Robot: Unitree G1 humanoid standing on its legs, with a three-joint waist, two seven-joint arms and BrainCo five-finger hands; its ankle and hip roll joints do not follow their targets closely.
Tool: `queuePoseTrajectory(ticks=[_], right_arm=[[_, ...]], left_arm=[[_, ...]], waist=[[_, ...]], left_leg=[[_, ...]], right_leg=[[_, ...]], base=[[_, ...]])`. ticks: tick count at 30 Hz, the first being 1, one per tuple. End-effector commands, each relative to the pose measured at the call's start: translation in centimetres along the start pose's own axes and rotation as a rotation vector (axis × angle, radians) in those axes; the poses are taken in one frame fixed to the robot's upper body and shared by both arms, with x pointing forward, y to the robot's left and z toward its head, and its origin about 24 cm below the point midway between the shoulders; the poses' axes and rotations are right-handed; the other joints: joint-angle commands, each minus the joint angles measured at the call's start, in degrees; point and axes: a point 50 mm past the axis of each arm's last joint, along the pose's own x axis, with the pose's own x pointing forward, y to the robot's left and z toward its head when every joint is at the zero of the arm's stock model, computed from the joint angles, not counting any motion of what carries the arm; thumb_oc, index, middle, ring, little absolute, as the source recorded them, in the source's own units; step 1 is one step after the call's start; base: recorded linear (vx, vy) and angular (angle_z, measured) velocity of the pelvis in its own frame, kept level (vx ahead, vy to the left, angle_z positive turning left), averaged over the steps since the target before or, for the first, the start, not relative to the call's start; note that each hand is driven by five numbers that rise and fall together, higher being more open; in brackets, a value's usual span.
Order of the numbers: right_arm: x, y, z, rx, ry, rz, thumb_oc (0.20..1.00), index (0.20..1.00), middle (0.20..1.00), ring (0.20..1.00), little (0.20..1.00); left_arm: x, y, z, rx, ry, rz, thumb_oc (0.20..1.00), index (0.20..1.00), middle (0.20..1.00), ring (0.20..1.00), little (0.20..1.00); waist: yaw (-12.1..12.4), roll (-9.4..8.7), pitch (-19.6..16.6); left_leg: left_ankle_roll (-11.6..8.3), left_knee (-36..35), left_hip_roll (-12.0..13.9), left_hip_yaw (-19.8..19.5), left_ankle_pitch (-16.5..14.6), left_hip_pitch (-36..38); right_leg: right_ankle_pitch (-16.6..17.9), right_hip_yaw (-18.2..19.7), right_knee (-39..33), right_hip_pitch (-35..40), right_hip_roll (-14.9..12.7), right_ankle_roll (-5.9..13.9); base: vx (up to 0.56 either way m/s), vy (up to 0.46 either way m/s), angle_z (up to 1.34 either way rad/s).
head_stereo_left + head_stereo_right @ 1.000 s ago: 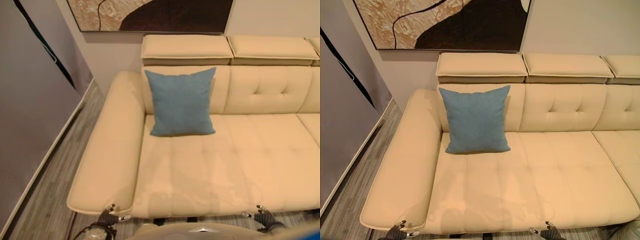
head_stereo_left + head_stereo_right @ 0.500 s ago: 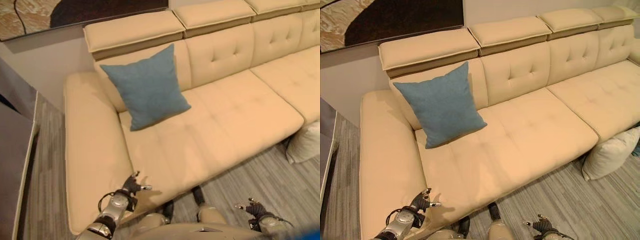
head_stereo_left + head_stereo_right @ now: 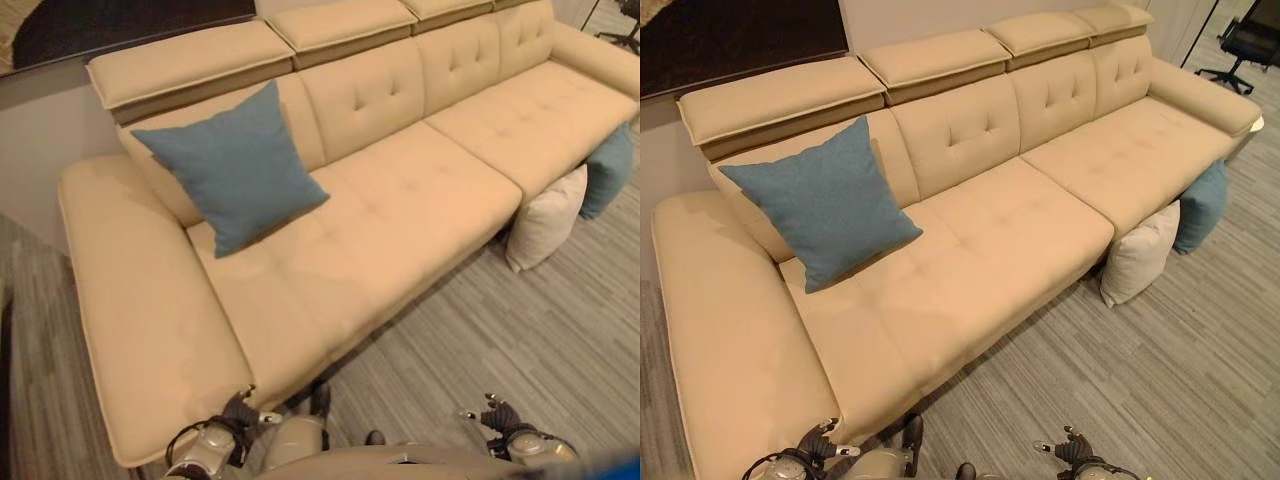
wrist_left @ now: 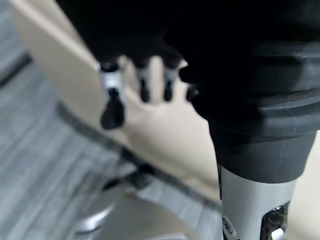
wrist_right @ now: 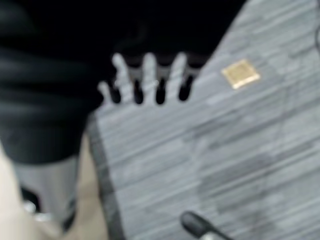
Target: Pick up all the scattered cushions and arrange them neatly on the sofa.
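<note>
I'm looking down on a long cream sofa that runs away to my right, with tufted back panels and flat headrests along the top. 1 blue cushion is already on it, standing on its bottom edge and leaning against the backrest at the left end, next to the broad armrest. 2 more cushions are off the sofa: a cream cushion stands on the grey wood-look floor, propped against the sofa's front edge towards the far right, and a teal cushion is wedged just beyond it, touching it and tucked against the same front edge under the right-hand seat. A dark framed picture hangs on the wall behind the left end, and a black office chair sits past the sofa's far armrest.

My left hand hangs low by the near corner of the sofa's left end, fingers loose and spread, holding nothing. My right hand hangs low over the bare floor, fingers straight and fanned apart, also empty. Both hands are well apart from all 3 cushions
</note>
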Motion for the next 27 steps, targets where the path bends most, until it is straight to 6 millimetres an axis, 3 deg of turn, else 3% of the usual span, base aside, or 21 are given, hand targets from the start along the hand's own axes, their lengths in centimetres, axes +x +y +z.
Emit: queuePoseTrajectory(ticks=[1,2,4,6,9,12,15,16,19,21,22,27], right_arm=[[0.2,-3.1,1.2,-0.062,-0.047,-0.093,1.000,1.000,1.000,1.000,1.000],[0.2,-3.1,1.2,-0.062,-0.048,-0.093,1.000,1.000,1.000,1.000,1.000],[0.3,-3.6,1.2,-0.090,-0.043,-0.105,1.000,1.000,1.000,1.000,1.000],[0.4,-3.8,2.1,-0.077,-0.061,-0.112,1.000,1.000,1.000,1.000,1.000],[0.6,-3.9,2.8,-0.036,-0.065,-0.125,1.000,1.000,1.000,1.000,1.000],[0.7,-3.8,2.8,-0.021,-0.052,-0.131,1.000,1.000,1.000,1.000,1.000],[0.7,-3.3,2.7,-0.017,-0.044,-0.119,1.000,1.000,1.000,1.000,1.000],[0.7,-2.9,2.4,-0.022,-0.032,-0.108,1.000,1.000,1.000,1.000,1.000],[0.6,-2.6,1.9,-0.022,-0.018,-0.100,1.000,1.000,1.000,1.000,1.000],[0.5,-2.3,1.0,-0.038,0.006,-0.089,1.000,1.000,1.000,1.000,1.000],[0.4,-2.2,1.0,-0.037,0.004,-0.088,1.000,1.000,1.000,1.000,1.000],[0.5,-2.1,1.7,-0.002,-0.029,-0.092,1.000,1.000,1.000,1.000,1.000]], left_arm=[[0.7,-0.1,3.6,0.006,-0.109,0.002,1.000,1.000,1.000,1.000,1.000],[0.7,-0.1,3.6,0.006,-0.109,0.002,1.000,1.000,1.000,1.000,1.000],[0.8,-0.3,4.0,0.011,-0.121,-0.005,1.000,1.000,1.000,1.000,1.000],[0.8,-0.5,4.4,0.011,-0.131,-0.005,1.000,1.000,1.000,1.000,1.000],[0.9,-0.5,4.8,0.022,-0.137,0.001,1.000,1.000,1.000,1.000,1.000],[0.9,0.0,4.9,0.010,-0.141,0.019,1.000,1.000,1.000,1.000,1.000],[0.9,0.5,4.8,0.002,-0.136,0.036,1.000,1.000,1.000,1.000,1.000],[0.9,0.8,4.3,-0.005,-0.117,0.046,1.000,1.000,1.000,1.000,1.000],[0.8,0.8,3.7,-0.006,-0.097,0.048,1.000,1.000,1.000,1.000,1.000],[0.7,1.1,2.4,-0.021,-0.049,0.057,1.000,1.000,1.000,1.000,1.000],[0.6,1.0,1.9,-0.013,-0.030,0.055,1.000,1.000,1.000,1.000,1.000],[0.6,0.8,1.4,-0.018,-0.008,0.061,1.000,1.000,1.000,1.000,1.000]], waist=[[0.6,-0.21,2.5],[0.5,-0.24,2.4],[0.9,-0.26,2.6],[0.9,0.30,2.4],[-0.1,1.67,1.8],[-0.4,2.41,2.0],[0.1,2.45,2.7],[1.4,2.87,3.0],[1.3,2.90,2.9],[2.1,2.58,2.4],[2.9,1.73,2.1],[3.3,0.90,1.7]], left_leg=[[3.75,6.9,-5.1,-9.7,-6.9,1.2],[3.75,6.8,-5.1,-9.7,-6.7,1.0],[3.69,10.0,-7.6,-15.5,-8.6,1.6],[3.70,10.6,-8.6,-18.0,-9.7,2.6],[4.91,6.4,-8.8,-19.1,-10.1,4.6],[5.68,2.7,-7.9,-16.7,-8.8,5.5],[6.14,1.5,-7.1,-13.9,-7.9,5.4],[6.16,0.7,-5.4,-10.7,-7.6,5.3],[6.18,0.2,-4.8,-9.8,-7.4,5.7],[6.37,-0.4,-3.5,-7.0,-7.1,6.3],[6.08,0.1,-3.4,-5.2,-7.1,5.6],[5.48,1.0,-3.0,-4.4,-8.1,6.4]], right_leg=[[8.5,4.0,-8.0,4.0,-0.9,7.48],[8.6,3.9,-8.0,3.9,-1.0,7.50],[9.8,6.7,-8.3,3.4,-1.1,8.15],[10.7,9.4,-8.4,2.4,-1.0,8.83],[12.3,13.4,-7.4,-0.4,-0.5,9.97],[13.2,14.1,-6.4,-3.1,-0.7,11.52],[13.9,12.7,-5.2,-5.0,-1.1,12.23],[12.9,4.2,-3.8,-5.6,-3.5,11.57],[11.9,1.1,-2.8,-4.9,-4.1,11.06],[9.3,-3.7,-0.2,-2.5,-3.9,9.91],[8.5,-5.6,-2.6,0.2,-4.1,9.74],[9.0,-1.8,-6.8,1.6,-1.9,8.52]], base=[[-0.13,0.015,-0.20],[-0.10,0.026,-0.40],[-0.07,0.083,-0.56],[-0.08,0.204,-0.71],[-0.06,0.249,-1.51],[-0.10,0.154,-0.96],[-0.13,0.096,-1.28],[-0.09,0.025,-0.78],[-0.05,0.009,-0.94],[-0.07,-0.053,-0.68],[-0.06,-0.086,-0.35],[0.09,-0.180,-0.52]])
